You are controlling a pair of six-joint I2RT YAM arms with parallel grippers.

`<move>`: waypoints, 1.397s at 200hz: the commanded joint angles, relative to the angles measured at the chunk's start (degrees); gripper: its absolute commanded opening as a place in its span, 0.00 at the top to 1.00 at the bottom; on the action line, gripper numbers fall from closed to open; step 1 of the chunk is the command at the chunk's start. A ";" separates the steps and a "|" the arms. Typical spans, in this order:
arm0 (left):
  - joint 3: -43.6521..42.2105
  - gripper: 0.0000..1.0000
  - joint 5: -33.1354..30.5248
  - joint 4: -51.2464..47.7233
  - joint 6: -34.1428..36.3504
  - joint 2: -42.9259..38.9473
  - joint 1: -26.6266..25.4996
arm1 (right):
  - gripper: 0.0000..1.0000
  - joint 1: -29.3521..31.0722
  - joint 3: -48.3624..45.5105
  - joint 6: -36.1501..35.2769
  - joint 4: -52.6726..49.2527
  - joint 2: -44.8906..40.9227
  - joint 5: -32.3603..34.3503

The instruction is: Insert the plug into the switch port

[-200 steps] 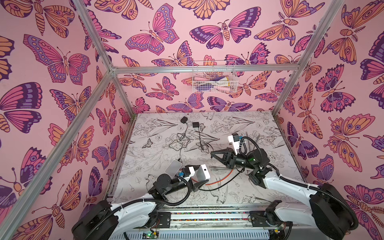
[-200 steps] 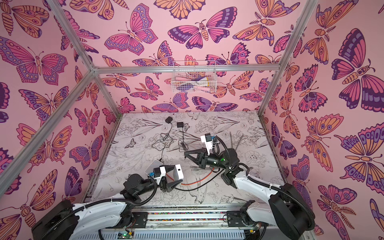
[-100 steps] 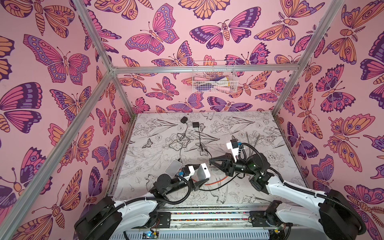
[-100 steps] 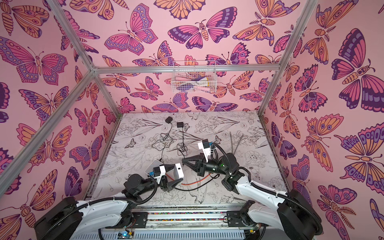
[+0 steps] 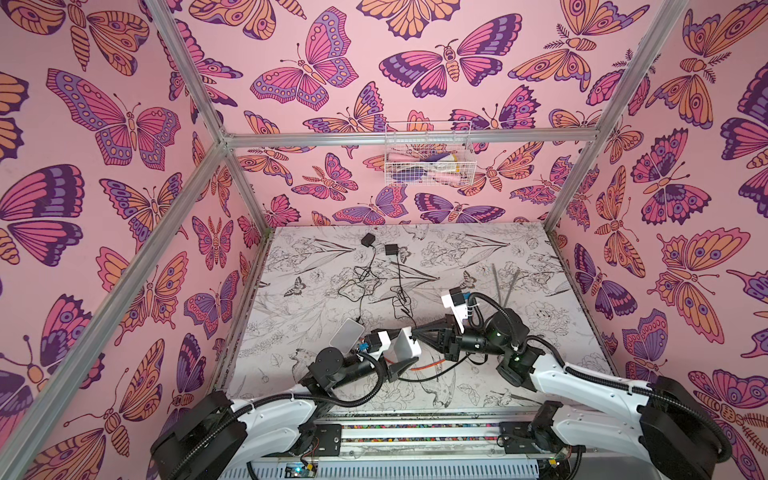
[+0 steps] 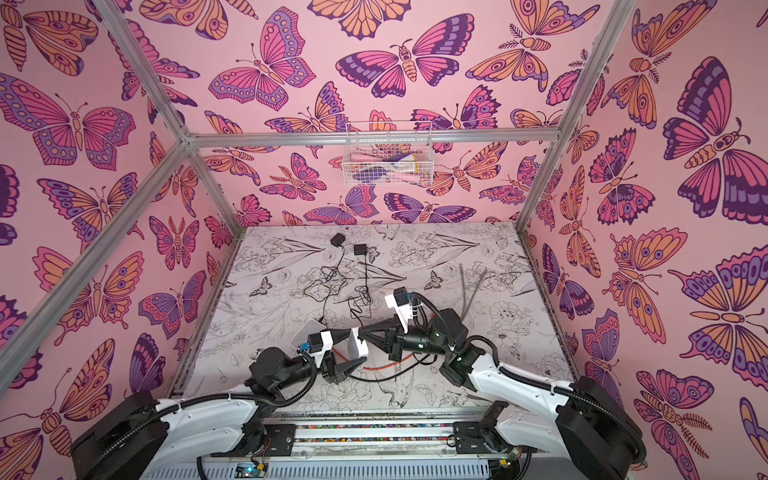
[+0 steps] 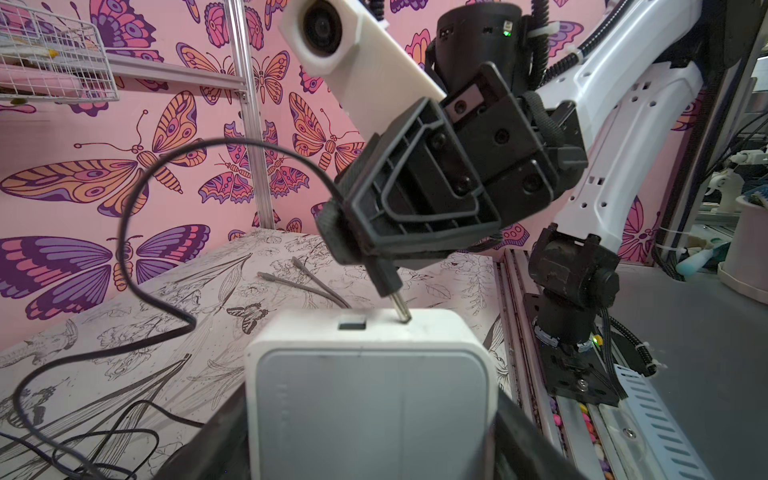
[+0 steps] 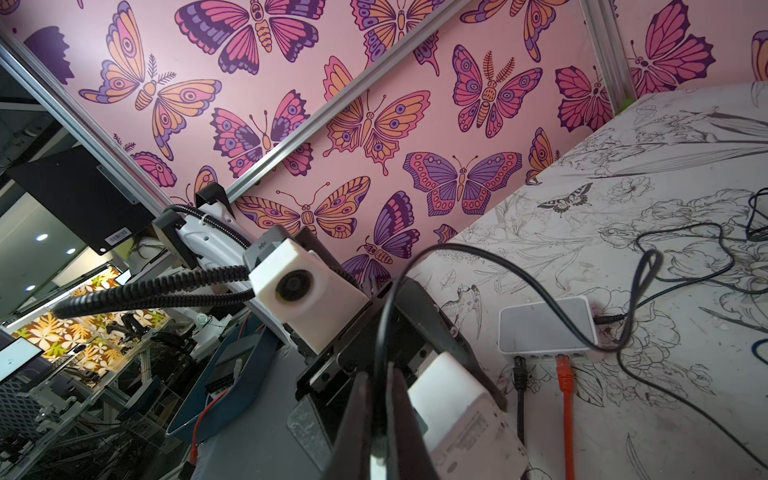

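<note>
Pink walls carry purple and orange butterflies; the worktop is white with black floral linework; white switch, black plug.

Robotics lab, aluminium-framed cell, butterfly walls

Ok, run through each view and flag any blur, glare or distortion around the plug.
Left wrist view: plug and switch sharp, evenly lit, no glare; left gripper's fingers blurred at the edge. Right wrist view: right gripper a dark out-of-focus mass by the lens, hiding the plug. Both top views: even light, no hard shadows; plug too small to judge.
</note>
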 commanded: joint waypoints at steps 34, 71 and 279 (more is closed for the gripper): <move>0.72 1.00 0.32 2.38 -0.53 -1.32 -0.39 | 1.00 0.54 1.86 -1.66 0.01 1.65 3.48; 0.61 1.00 0.21 1.95 -0.65 -2.12 -0.39 | 1.00 0.54 2.22 -1.75 0.20 2.53 4.34; -0.53 1.00 -3.87 -1.32 -2.31 -7.75 -0.39 | 1.00 3.37 0.37 -5.97 -3.85 2.99 8.93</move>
